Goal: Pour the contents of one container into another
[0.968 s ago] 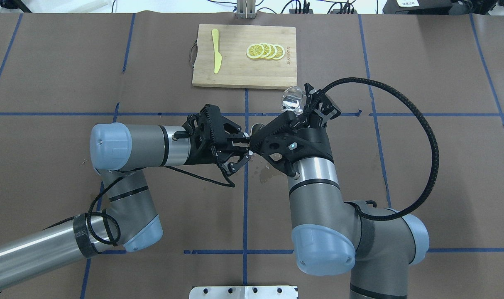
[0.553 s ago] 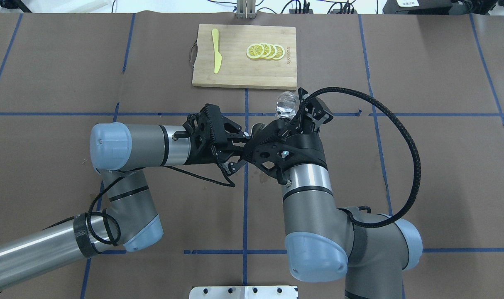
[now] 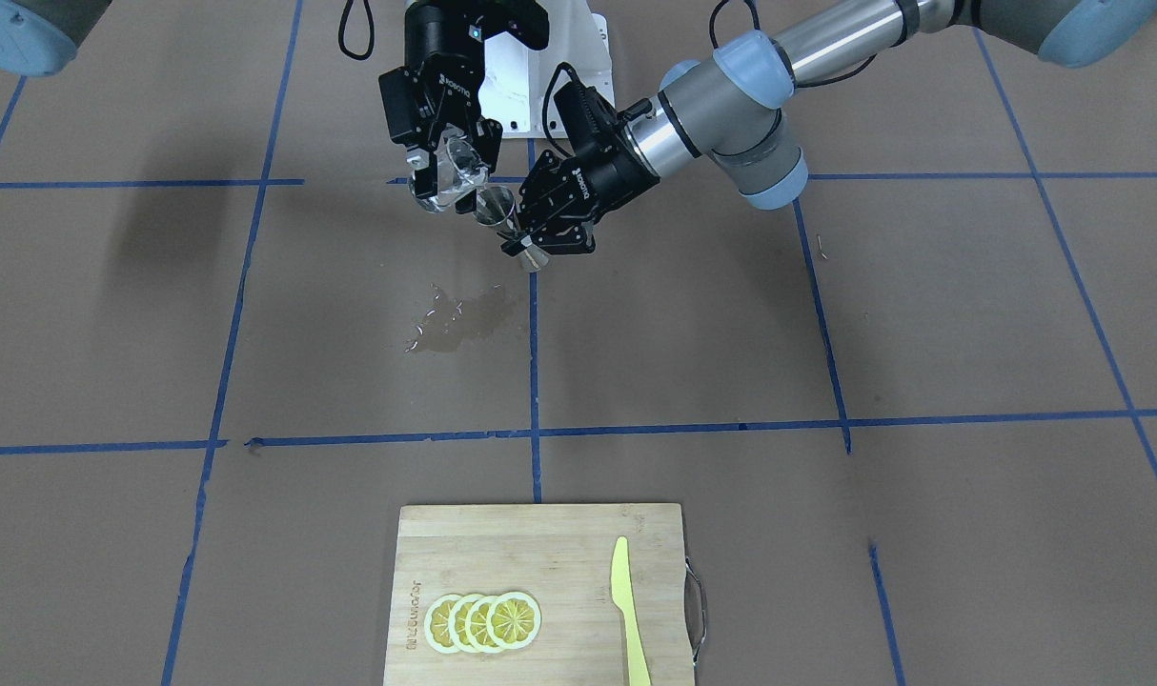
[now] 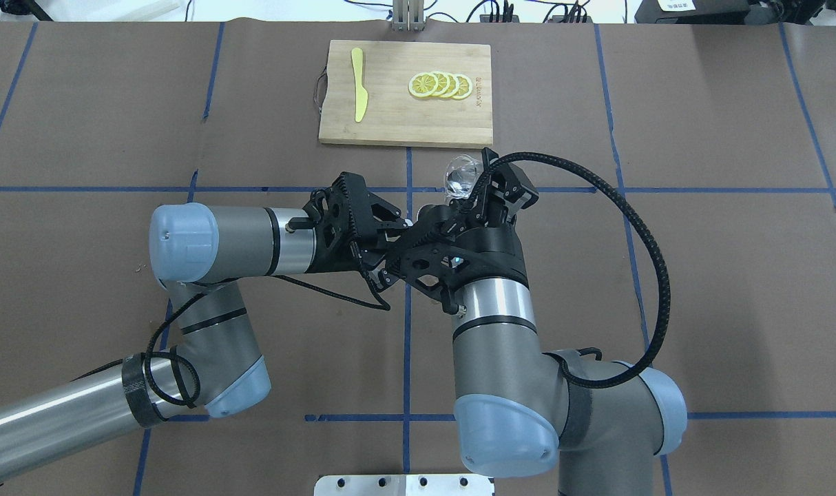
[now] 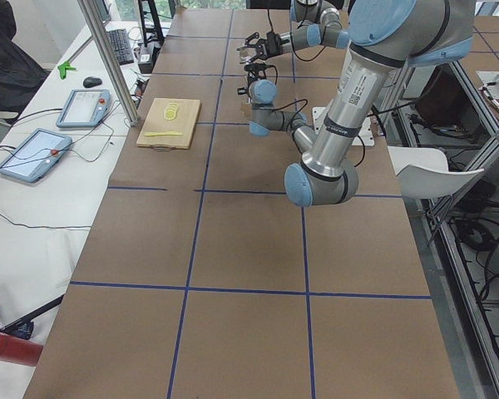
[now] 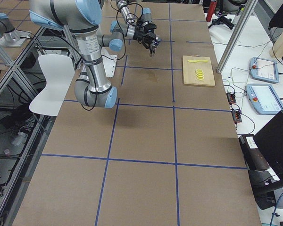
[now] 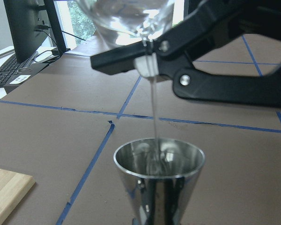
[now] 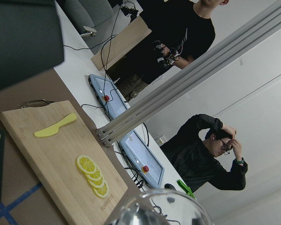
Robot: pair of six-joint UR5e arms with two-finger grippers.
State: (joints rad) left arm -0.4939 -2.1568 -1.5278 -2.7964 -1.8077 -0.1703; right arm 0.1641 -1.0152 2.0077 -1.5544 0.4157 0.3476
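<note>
- Pouring underway: thin stream [image 7: 154,108] runs from tilted glass cup [image 3: 440,186] into steel jigger [image 3: 496,207].
- Right tool [image 3: 450,160] clamps the cup, left tool [image 3: 524,238] the jigger.
- Emptying likely remains.

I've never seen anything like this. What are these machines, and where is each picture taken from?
Two robot arms work at a table, each ending in a two-finger pincer. Four fixed cameras look from above, from the front and from both table ends; two small ones ride on the wrists. The right pincer holds a tilted clear glass cup; the left pincer holds a steel jigger below it. A thin stream runs from cup into jigger. A wet patch lies on the table. Farther off, a cutting board carries lemon slices and a yellow knife.
</note>
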